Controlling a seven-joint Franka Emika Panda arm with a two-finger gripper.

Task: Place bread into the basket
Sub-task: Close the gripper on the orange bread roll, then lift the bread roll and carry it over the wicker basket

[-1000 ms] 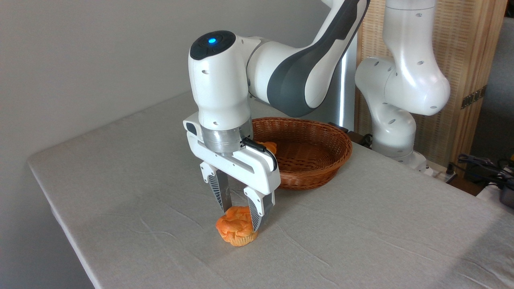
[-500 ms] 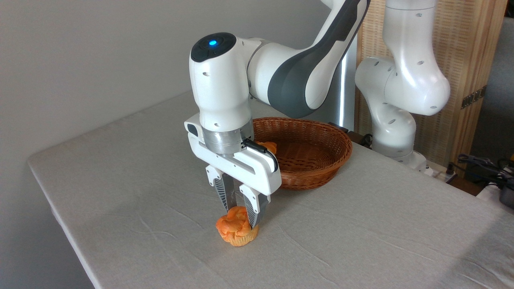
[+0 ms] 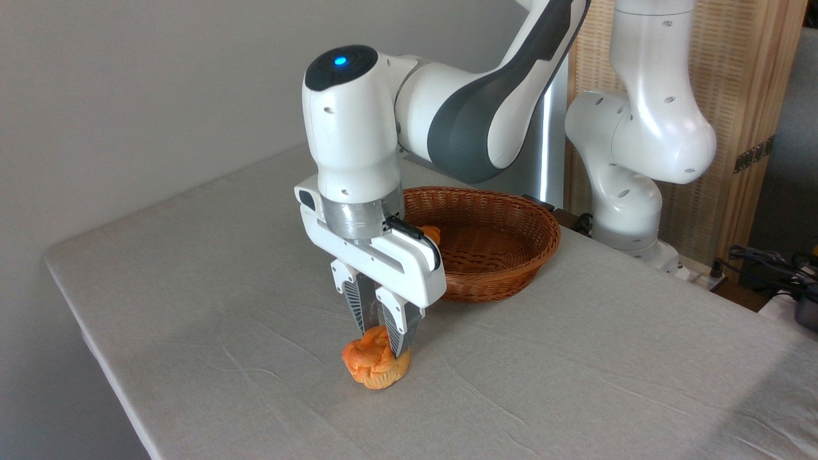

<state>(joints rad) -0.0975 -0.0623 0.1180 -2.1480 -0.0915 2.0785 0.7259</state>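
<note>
Bread grabbed, basket trip not started.
The gripper (image 3: 381, 342) pinches the bread (image 3: 375, 365) low in the middle of the frame, right at the table (image 3: 192, 306). The basket (image 3: 511, 246), up and right, waits for it.

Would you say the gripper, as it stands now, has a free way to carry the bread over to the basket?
Probably yes. The gripper is shut on the bread, and the basket sits just behind it with its top open. The tablecloth between them is bare; only the low rim needs clearing.
</note>
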